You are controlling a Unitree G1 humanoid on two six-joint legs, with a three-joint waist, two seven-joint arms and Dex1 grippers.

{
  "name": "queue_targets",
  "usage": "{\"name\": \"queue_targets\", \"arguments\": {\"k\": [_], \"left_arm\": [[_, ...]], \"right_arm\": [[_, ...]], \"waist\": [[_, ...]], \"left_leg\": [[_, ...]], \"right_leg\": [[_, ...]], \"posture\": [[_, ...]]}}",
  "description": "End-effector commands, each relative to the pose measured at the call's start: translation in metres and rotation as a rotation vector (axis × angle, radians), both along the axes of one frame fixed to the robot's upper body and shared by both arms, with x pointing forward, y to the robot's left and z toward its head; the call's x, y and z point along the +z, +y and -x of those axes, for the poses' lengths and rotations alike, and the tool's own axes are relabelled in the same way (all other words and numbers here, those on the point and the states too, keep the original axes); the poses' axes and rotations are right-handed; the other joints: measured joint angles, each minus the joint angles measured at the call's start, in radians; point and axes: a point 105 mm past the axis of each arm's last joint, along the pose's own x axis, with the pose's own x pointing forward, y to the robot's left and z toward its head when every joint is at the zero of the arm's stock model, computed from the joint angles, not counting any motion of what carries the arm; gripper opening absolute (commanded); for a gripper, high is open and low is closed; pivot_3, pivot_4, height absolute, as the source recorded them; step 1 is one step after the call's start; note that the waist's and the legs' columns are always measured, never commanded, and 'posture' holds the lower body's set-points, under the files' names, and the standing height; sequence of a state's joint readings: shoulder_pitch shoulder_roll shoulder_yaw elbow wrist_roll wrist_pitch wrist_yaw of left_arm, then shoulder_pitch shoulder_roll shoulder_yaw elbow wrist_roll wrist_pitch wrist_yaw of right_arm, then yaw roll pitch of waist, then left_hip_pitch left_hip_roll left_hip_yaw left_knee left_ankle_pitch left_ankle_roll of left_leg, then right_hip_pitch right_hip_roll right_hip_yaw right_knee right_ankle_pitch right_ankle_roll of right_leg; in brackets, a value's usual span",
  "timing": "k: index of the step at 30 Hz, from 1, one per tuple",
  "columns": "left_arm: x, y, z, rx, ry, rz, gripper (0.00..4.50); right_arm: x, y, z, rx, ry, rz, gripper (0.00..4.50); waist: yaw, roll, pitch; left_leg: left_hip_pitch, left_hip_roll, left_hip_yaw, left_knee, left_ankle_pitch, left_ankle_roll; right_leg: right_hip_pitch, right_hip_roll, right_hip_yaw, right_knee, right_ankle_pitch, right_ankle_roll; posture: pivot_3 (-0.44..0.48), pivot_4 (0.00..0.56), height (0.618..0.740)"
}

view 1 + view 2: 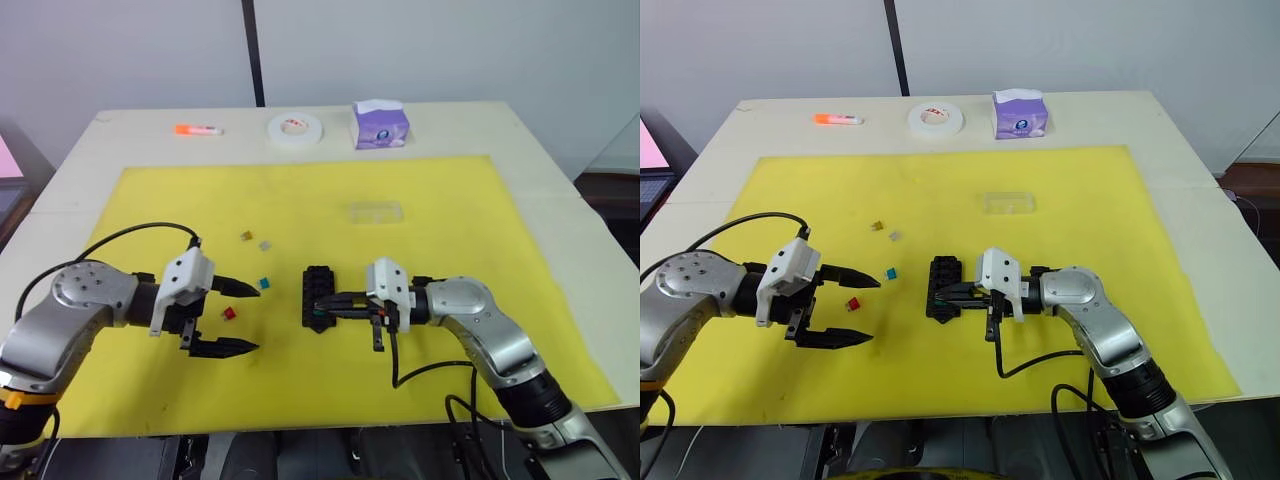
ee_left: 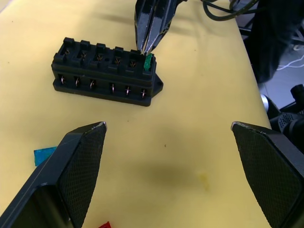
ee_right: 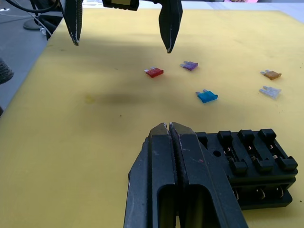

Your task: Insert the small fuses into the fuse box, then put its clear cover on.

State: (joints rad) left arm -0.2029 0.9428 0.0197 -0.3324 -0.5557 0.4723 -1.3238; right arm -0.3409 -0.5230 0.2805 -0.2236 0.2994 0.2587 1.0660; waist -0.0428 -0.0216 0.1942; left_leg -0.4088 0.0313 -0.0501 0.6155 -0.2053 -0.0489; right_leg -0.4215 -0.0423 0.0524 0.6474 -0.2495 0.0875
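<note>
A pale desk (image 1: pixel 80 170) under a yellow mat (image 1: pixel 440 260) stands against a plain white wall (image 1: pixel 450 50) split by a dark vertical strip (image 1: pixel 254 50).

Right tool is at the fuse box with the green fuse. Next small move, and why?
Probably press the green fuse straight down: the right tool is shut empty against it, and it is at the fuse box's end slot, standing proud, apparently not seated.

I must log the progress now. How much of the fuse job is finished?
One green fuse sits at a corner slot of the fuse box, with the right end effector shut empty against it. The left end effector is open near the red fuse. Blue, purple, amber and clear fuses lie loose; the clear cover is off.
</note>
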Motion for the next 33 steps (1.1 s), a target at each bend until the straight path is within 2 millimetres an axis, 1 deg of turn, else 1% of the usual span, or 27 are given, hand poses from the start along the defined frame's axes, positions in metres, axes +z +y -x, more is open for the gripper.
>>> {"name": "queue_targets", "arguments": {"k": [1, 10, 20, 24, 26, 28, 30, 31, 32, 33], "left_arm": [[0.002, 0.002, 0.001, -0.009, -0.017, -0.017, 4.44], [0.001, 0.002, 0.001, -0.009, -0.017, -0.021, 4.44], [0.001, 0.003, 0.000, -0.003, -0.019, -0.025, 4.44], [0.000, 0.005, -0.001, 0.005, -0.016, -0.027, 4.44], [0.001, 0.008, -0.003, 0.027, -0.001, -0.013, 4.44], [0.009, 0.013, -0.010, 0.095, 0.043, 0.046, 4.44], [0.018, 0.027, -0.019, 0.181, 0.099, 0.100, 4.44], [0.022, 0.034, -0.023, 0.224, 0.111, 0.112, 4.44], [0.024, 0.039, -0.026, 0.251, 0.118, 0.118, 4.44], [0.026, 0.054, -0.030, 0.309, 0.106, 0.099, 4.44]], "right_arm": [[0.003, 0.005, 0.008, 0.038, -0.015, -0.009, 0.04], [-0.014, 0.000, 0.007, 0.023, 0.029, 0.040, 0.04], [-0.032, -0.002, 0.012, 0.036, 0.109, 0.091, 0.04], [-0.028, -0.002, 0.005, 0.015, 0.107, 0.072, 0.04], [-0.016, -0.001, 0.003, 0.017, 0.079, 0.032, 0.04], [0.009, 0.000, 0.001, 0.012, 0.058, -0.052, 0.04], [0.037, -0.003, 0.002, 0.003, 0.055, -0.129, 0.04], [0.047, -0.006, 0.003, -0.001, 0.061, -0.140, 0.04], [0.052, -0.007, 0.004, -0.005, 0.069, -0.144, 0.04], [0.069, -0.019, 0.001, -0.052, 0.093, -0.178, 0.04]], "waist": [[0.000, 0.000, 0.000], [0.000, 0.000, 0.000], [-0.001, 0.000, 0.000], [-0.001, 0.000, 0.000], [-0.001, 0.000, 0.000], [-0.001, 0.000, 0.000], [0.000, 0.000, 0.000], [0.000, 0.000, 0.000], [-0.001, 0.000, 0.000], [-0.001, 0.000, 0.000]], "left_leg": [[0.000, 0.000, 0.000, 0.000, 0.000, 0.000], [0.000, 0.000, 0.000, 0.000, 0.000, 0.000], [0.000, 0.000, 0.000, 0.000, 0.000, 0.000], [0.000, 0.000, 0.000, 0.000, 0.000, 0.000], [0.000, 0.000, 0.000, 0.000, 0.000, 0.000], [0.000, 0.000, 0.000, 0.000, 0.000, 0.000], [0.000, 0.000, 0.000, 0.000, 0.000, 0.000], [0.000, 0.000, 0.000, 0.000, 0.000, 0.000], [-0.001, 0.000, 0.000, 0.000, 0.000, 0.000], [-0.001, 0.000, 0.000, 0.000, 0.000, 0.000]], "right_leg": [[0.000, 0.000, 0.000, 0.000, 0.000, 0.000], [0.000, 0.000, 0.000, 0.000, 0.000, 0.000], [0.000, 0.000, 0.000, 0.000, 0.000, 0.000], [0.000, 0.000, 0.000, 0.000, 0.000, 0.000], [0.000, 0.000, 0.000, 0.000, 0.000, 0.000], [0.000, 0.000, 0.000, 0.000, 0.000, 0.000], [0.000, 0.000, 0.000, 0.000, 0.000, 0.000], [-0.001, 0.000, 0.000, 0.001, 0.000, 0.000], [-0.001, 0.000, 0.000, 0.002, 0.000, 0.000], [-0.001, 0.000, 0.000, 0.002, 0.000, 0.001]], "posture": [[0.000, 0.150, 0.740], [0.000, 0.150, 0.740], [0.000, 0.150, 0.740], [0.000, 0.150, 0.740], [0.000, 0.150, 0.740], [0.000, 0.150, 0.740], [0.000, 0.150, 0.740], [0.000, 0.150, 0.740], [0.000, 0.150, 0.740], [0.000, 0.150, 0.740]]}}
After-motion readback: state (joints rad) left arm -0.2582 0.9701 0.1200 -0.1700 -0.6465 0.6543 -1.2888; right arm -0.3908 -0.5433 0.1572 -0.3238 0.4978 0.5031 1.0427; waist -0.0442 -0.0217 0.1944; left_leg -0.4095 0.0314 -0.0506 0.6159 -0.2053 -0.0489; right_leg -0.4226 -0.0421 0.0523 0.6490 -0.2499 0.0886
